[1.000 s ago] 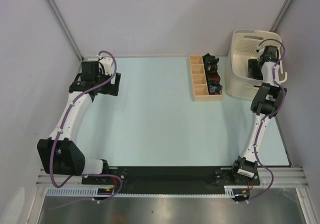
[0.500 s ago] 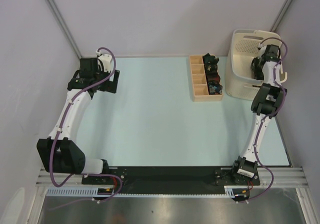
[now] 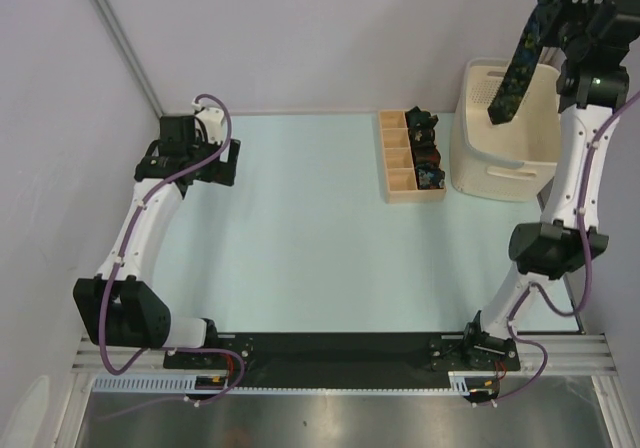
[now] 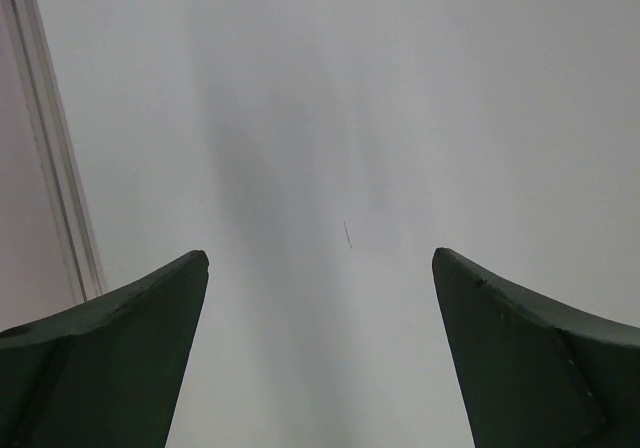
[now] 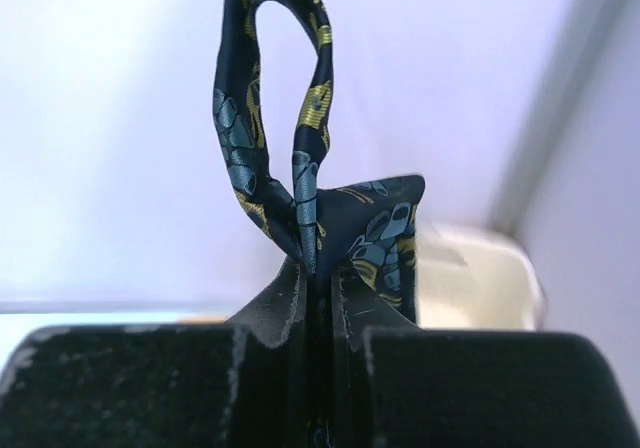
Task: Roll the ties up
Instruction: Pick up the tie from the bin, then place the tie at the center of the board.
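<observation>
- The right gripper (image 5: 318,270) is pinched shut on the navy floral tie (image 3: 512,68). It grips only a thin fold of the cloth, and a short loop stands up past the fingertips.
- The tie hangs free in the air at about 1 o'clock of the worktop (image 3: 320,228). Its lower end dangles above the cream basket (image 3: 505,168) and touches nothing that I can see.
- A thin pinch on smooth fabric may slip, so a quick swing could drop the tie back into the basket or over its rim.
- The hanging tail may sway and snag the basket wall on the way out, or drag across the wooden divided box (image 3: 396,158) at 12 o'clock. That could disturb the coiled ties (image 3: 425,151) in its compartments.
- If the tie lands folded or twisted, it probably needs straightening before it can be rolled.
- The left gripper (image 4: 320,268) is spread wide and holds nothing. It sits at 10 o'clock, well apart from the tie and facing the bare worktop, so it cannot catch or steady the tail from there.
</observation>
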Robot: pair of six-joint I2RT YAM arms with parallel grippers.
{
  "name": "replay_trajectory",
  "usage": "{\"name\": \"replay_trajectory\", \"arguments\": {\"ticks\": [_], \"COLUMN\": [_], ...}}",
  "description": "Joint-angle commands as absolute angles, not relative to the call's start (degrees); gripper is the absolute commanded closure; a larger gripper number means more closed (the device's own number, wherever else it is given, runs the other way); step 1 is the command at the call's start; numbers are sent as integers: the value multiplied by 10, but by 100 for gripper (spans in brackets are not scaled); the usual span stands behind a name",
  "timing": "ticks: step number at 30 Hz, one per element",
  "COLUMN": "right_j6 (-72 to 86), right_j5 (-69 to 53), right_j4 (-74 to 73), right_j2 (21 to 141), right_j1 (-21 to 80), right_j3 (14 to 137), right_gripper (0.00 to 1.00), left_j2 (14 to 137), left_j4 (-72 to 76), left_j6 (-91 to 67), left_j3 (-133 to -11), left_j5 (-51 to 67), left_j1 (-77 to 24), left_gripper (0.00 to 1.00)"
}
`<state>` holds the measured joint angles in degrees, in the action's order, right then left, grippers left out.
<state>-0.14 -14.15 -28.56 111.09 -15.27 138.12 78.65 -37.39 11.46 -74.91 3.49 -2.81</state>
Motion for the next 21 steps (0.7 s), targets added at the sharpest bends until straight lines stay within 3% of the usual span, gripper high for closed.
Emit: {"name": "replay_trajectory", "arguments": {"ticks": [1,11,18,21], "right_j6": [31,21,11,-20], "right_j5": [-193,-142,-185,-182], "right_j4": [-228,-182,-213,-243], "right_j2": [1020,934,936,917], "right_j1": [-91,220,316,325], "right_j3": [1339,1329,1285,1190], "right_gripper": [100,100,100,100], "left_j2": [750,683,649,615], "left_j4": [-349,-322,-321,-309], "left_j6": [99,88,76,76], "left_j3": [-764,-724,-698,-679], "left_j5": [57,88,129,164], "left_j1": [-23,-22,-14,-5], "left_gripper": [1,1,1,0]}}
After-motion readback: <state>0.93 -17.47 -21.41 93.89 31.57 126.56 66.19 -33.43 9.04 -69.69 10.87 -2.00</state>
